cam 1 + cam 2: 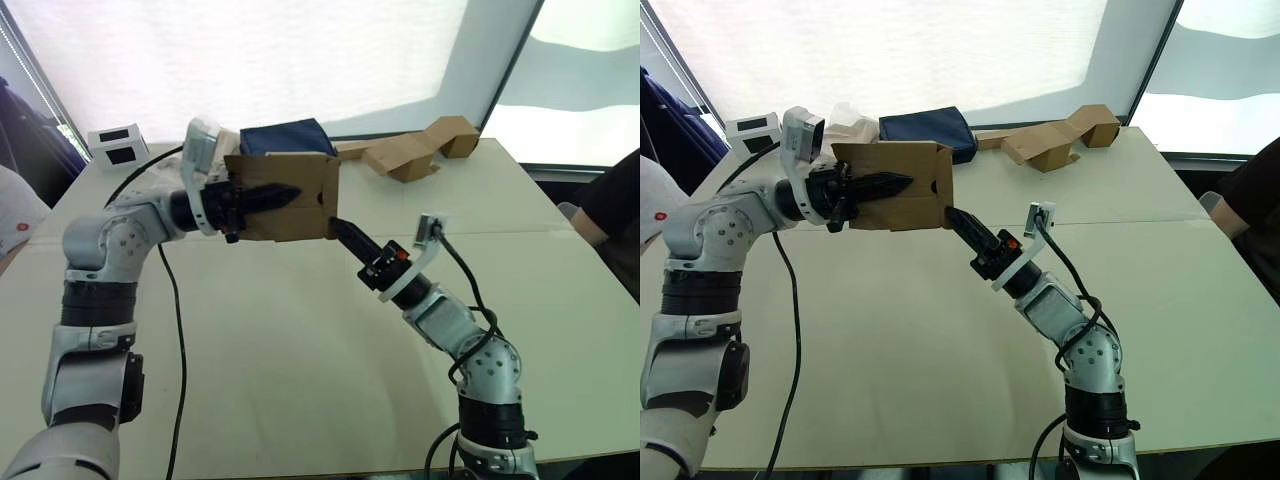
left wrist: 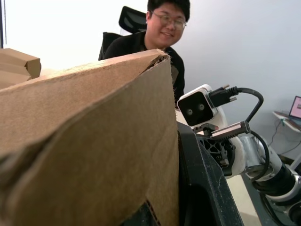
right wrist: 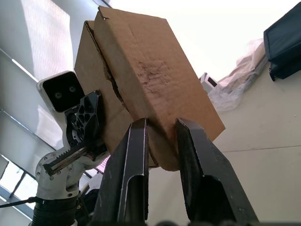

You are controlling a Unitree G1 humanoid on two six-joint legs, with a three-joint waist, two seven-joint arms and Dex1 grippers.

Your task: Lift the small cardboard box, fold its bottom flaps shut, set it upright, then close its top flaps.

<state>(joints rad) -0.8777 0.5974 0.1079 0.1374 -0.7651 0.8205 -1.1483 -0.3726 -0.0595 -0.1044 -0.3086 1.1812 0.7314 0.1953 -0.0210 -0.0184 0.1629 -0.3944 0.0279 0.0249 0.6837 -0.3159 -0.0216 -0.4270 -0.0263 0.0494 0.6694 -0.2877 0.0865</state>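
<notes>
Right wrist view: right gripper pinches the small cardboard box's lower edge.

Strong daylight from the windows behind the counter; panes blown out to white in the head views. Counter evenly lit and pale, with no hard shadows on it. The box shows its shaded side, backlit. In the left wrist view the cardboard is very close and soft, out of focus; the person behind is sharper. In the right wrist view, glare from the window washes out the upper area; the near black fingers are slightly blurred.
</notes>
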